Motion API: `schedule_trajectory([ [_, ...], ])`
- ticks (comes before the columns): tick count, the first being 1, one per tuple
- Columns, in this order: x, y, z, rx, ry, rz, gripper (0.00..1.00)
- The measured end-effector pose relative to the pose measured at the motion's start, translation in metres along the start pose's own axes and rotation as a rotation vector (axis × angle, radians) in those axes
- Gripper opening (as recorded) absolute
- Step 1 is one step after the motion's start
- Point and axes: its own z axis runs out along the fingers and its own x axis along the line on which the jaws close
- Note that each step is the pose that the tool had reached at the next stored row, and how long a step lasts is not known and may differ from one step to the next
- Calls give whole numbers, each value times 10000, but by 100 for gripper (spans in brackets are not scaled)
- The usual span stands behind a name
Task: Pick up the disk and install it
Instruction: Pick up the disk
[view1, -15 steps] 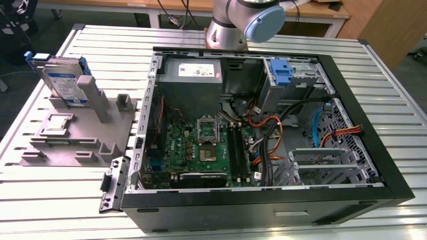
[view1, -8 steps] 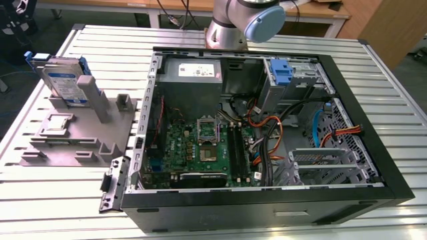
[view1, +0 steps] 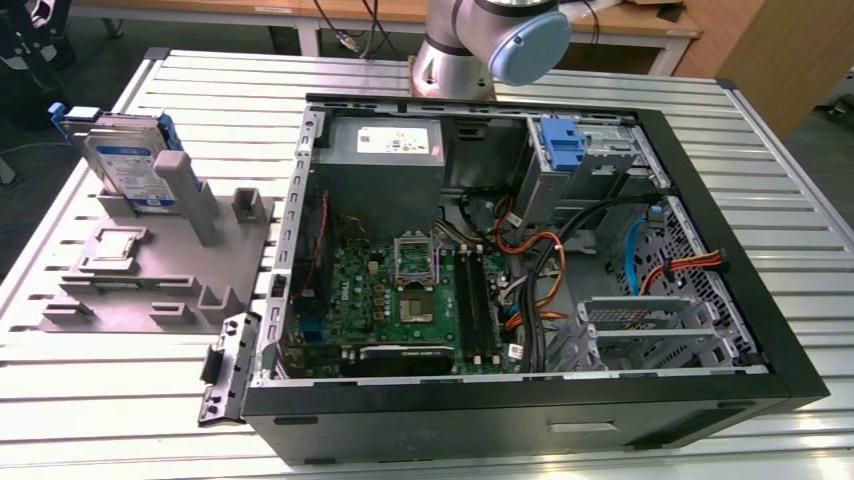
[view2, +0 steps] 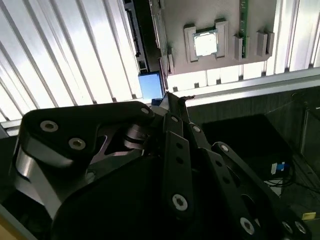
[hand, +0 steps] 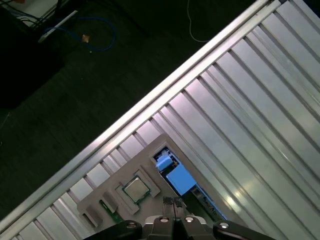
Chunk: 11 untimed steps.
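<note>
As it stands upright, the flat disk (view1: 127, 160) (blue-framed) looks silvery.

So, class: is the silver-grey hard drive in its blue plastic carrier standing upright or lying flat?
Upright: in the exterior view the silver-grey hard drive stands on edge on the grey fixture block.

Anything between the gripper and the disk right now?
Nothing visible. In the first wrist view the gripper points at the disk, standing on edge in the grey fixture, with only open space between them.
</note>
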Motion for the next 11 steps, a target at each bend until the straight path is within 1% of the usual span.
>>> schedule_trajectory([
  [3, 0, 0, 0, -5, 14, -306, 10],
  [11, 0, 0, 0, -15, 41, -856, 10],
])
